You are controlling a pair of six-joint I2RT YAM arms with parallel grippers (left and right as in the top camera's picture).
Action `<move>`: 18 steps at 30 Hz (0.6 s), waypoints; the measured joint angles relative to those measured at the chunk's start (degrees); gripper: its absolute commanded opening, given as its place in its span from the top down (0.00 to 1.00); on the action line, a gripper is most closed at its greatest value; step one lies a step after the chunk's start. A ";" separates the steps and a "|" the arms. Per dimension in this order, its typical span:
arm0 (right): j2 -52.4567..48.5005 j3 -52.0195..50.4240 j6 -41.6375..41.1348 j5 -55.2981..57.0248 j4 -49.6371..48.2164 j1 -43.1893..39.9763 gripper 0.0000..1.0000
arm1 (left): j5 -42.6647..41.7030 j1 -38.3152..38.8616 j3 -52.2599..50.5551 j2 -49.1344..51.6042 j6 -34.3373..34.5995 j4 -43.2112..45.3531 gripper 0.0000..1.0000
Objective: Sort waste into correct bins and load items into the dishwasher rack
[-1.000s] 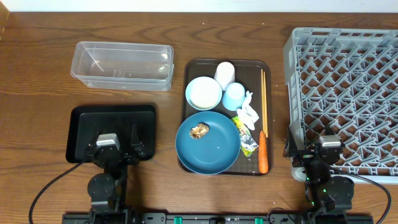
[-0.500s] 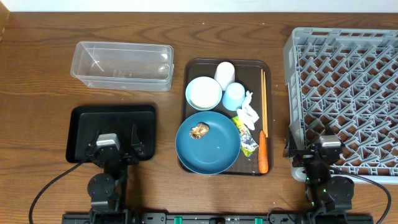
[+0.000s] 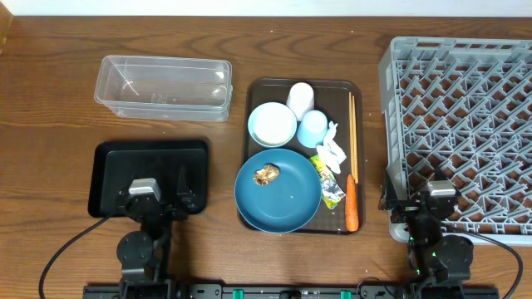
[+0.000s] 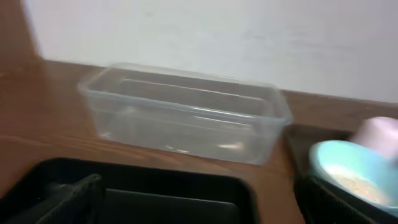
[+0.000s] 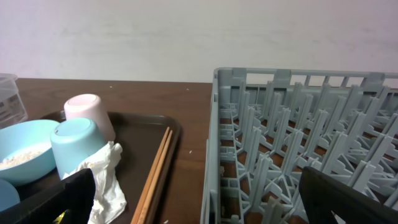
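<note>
Brown wooden surface (image 3: pixel 50 124) with visible grain and a slight sheen. Tub (image 3: pixel 163 87) of smooth, clear plastic. Black tray (image 3: pixel 150 158), smooth plastic. Rack (image 3: pixel 461 124) of matt grey plastic. Chopsticks (image 3: pixel 352 124) of pale bare wood. Tissue (image 3: pixel 333 150) of crumpled white paper. Glossy dark-blue plate (image 3: pixel 291 199). Wrapper (image 3: pixel 331 190) of shiny creased foil.

A dark brown wooden table (image 3: pixel 50 124) with visible grain fills nearly the whole overhead view. A thin strip of plain white wall (image 3: pixel 249 5) runs along the top edge of the frame. In both wrist views the same bare wall rises behind the table's far edge, softly and evenly lit.
</note>
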State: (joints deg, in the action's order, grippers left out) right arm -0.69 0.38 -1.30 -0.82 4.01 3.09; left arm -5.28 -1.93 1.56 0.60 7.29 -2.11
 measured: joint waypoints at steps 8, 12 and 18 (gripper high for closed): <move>0.00 0.00 -0.02 0.00 0.00 0.00 0.01 | -21.27 0.07 -0.31 0.59 24.72 3.06 0.02; 0.00 0.00 -0.15 0.00 0.02 0.00 0.01 | -30.25 0.11 -0.90 0.79 29.64 9.84 0.02; 0.00 0.00 -0.20 0.00 0.00 0.00 0.01 | -35.08 0.11 3.87 1.88 30.84 7.15 0.02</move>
State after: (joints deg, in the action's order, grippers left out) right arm -0.69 0.38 -1.50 -0.82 4.01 3.09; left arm -40.36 -1.83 5.43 2.48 38.13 5.04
